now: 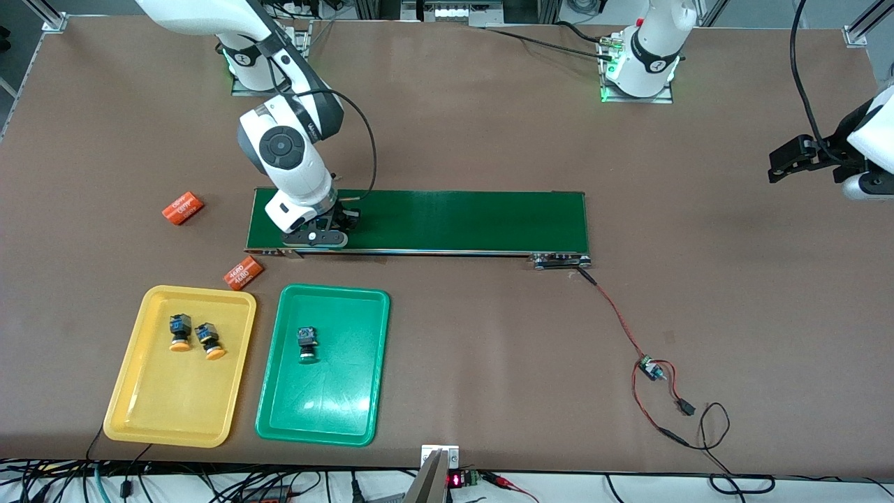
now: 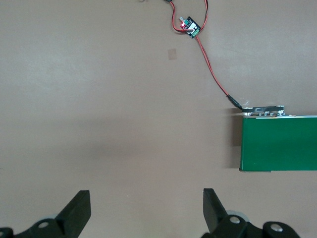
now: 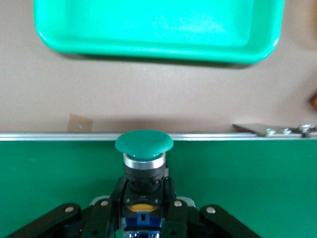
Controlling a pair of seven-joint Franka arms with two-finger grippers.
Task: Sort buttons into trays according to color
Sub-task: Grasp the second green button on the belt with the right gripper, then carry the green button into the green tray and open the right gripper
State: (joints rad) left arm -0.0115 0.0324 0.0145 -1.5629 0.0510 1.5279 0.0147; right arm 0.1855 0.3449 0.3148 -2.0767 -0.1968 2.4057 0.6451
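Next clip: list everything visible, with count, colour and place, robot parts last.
orange-yellow buttons: two, in the yellow tray.
green buttons: two; one held over the belt, one in the green tray.
yellow tray: one, toward the right arm's end of the table.
green tray: one, beside the yellow tray.
conveyor belt: one, dark green, farther from the front camera than the trays.
orange cylinders: two, white numbers, near the belt's end.
wired circuit board: one, red leads.
right gripper: jaws shut on a green button.
left gripper: jaws open, waiting over bare table.
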